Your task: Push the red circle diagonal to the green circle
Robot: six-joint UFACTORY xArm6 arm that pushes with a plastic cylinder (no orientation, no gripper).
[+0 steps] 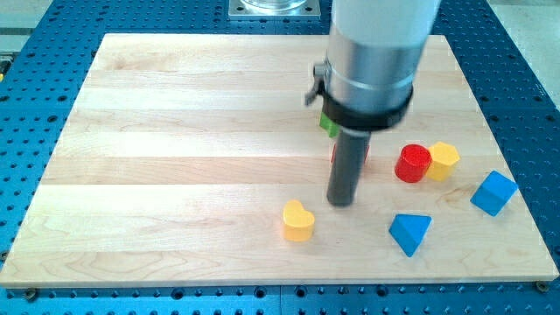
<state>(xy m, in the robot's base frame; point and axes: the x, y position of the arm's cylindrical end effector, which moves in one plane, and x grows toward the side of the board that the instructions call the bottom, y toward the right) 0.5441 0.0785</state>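
The red circle [412, 164] sits at the view's right, touching a yellow block [444, 160] on its right side. A green block [329, 123] shows only as a small corner behind the arm's body, so I cannot make out its shape. A second red block [365, 154] is mostly hidden behind the rod. My tip [341, 202] rests on the board left of the red circle and up-right of the yellow heart [298, 220].
A blue triangle [409, 233] lies at the view's bottom right, and a blue block [493, 192] sits near the right edge. The arm's grey body [376, 52] covers the upper middle of the wooden board [175, 140].
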